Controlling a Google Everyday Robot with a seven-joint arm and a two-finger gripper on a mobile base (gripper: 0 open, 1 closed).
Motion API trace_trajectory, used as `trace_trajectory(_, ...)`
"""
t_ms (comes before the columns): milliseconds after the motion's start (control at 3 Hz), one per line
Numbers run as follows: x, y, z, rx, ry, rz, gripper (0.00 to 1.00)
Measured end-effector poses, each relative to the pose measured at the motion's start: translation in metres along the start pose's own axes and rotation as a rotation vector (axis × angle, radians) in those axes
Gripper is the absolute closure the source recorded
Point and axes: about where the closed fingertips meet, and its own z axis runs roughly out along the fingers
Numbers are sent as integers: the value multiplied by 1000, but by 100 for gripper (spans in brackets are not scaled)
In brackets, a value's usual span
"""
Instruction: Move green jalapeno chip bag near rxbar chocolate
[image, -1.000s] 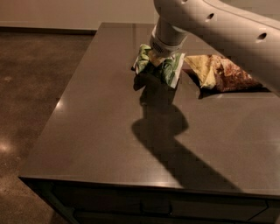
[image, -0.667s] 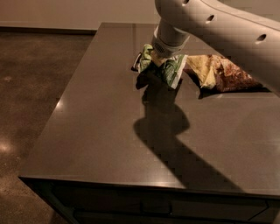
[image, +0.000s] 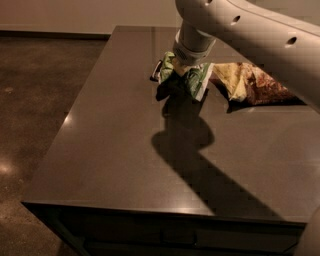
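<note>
The green jalapeno chip bag (image: 196, 80) is crumpled and being let go at the dark table (image: 110, 150) at the far centre. My gripper (image: 178, 75) comes down from the white arm (image: 240, 30) and is opening at the bag; its fingers are mostly hidden in the folds. A small dark flat bar with a pale edge, the rxbar chocolate (image: 156, 73), peeks out at the bag's left edge, lying on the table. The bag casts a shadow right below itself.
A brown-and-yellow chip bag (image: 250, 82) lies on the table just right of the green bag, partly under the arm. The table's left edge runs along a brown floor (image: 35, 100). The arm's long shadow crosses the table's near right part.
The gripper and the green bag have barely shifted, a touch to the right and back. The bag is being let go; the brown-and-yellow bag has not moved.
</note>
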Motion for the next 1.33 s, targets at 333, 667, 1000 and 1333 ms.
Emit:
trace_trajectory(333,0,0,1,3,9,-5,35)
trace_trajectory(667,1,0,3,7,14,-9,12)
trace_trajectory(1000,1,1,3,6,15,-9,0)
trace_trajectory(1333,1,1,3,6,15,-9,0)
